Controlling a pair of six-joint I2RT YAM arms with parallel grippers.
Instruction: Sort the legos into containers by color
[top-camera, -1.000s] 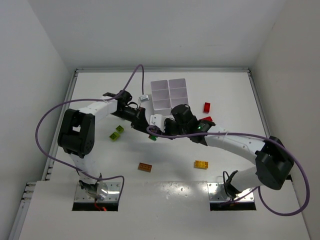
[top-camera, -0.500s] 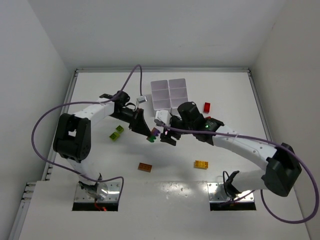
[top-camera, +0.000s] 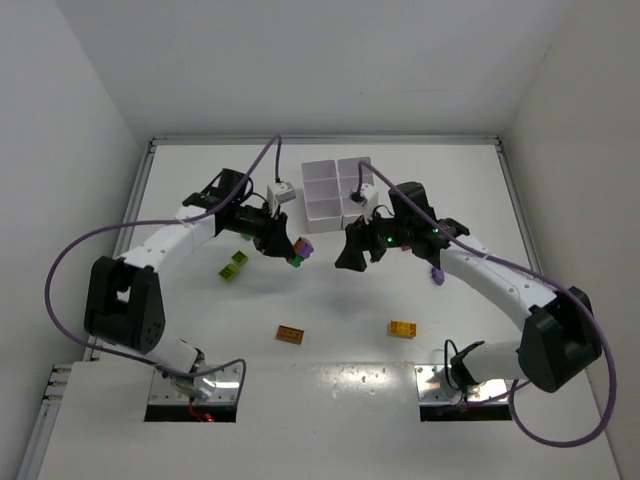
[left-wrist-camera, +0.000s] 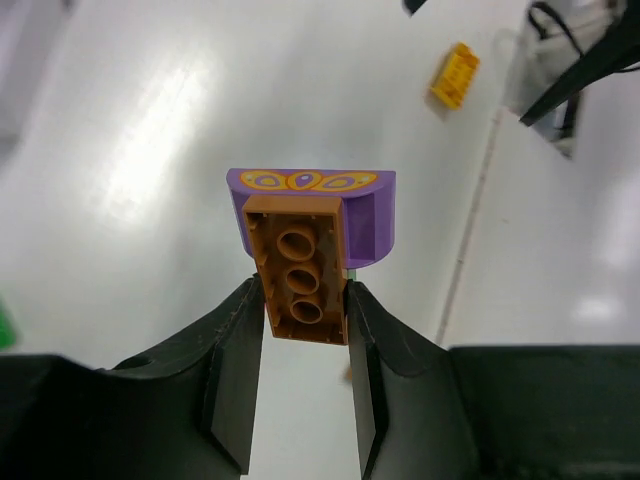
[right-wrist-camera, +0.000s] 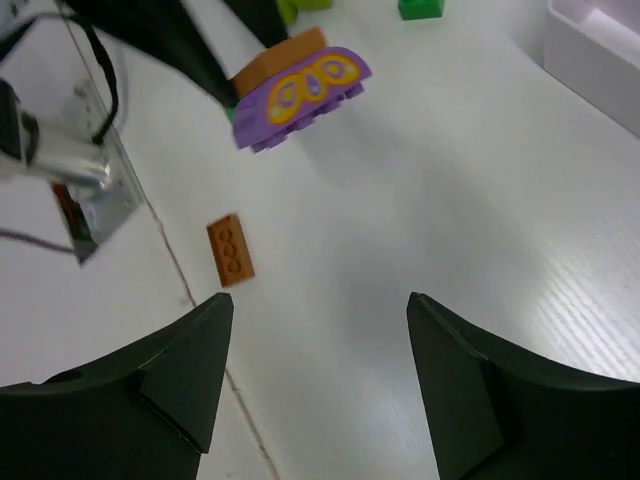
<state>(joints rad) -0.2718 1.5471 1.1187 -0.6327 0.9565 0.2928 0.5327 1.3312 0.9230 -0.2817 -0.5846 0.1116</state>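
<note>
Just opened and pulled back at right jaws; gripping orange-brown brick (left-wrist-camera: 298, 285) (purple piece (left-wrist-camera: 372, 215) still stuck on, unsorted) with left jaws.

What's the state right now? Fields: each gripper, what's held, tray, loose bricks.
left gripper: shut on held orange-brown brick
attached to it: purple arched piece
right gripper: open, empty
white compartment tray: far centre, next to right gripper
loose bricks: lime bricks, loose orange-brown brick, yellow brick
</note>
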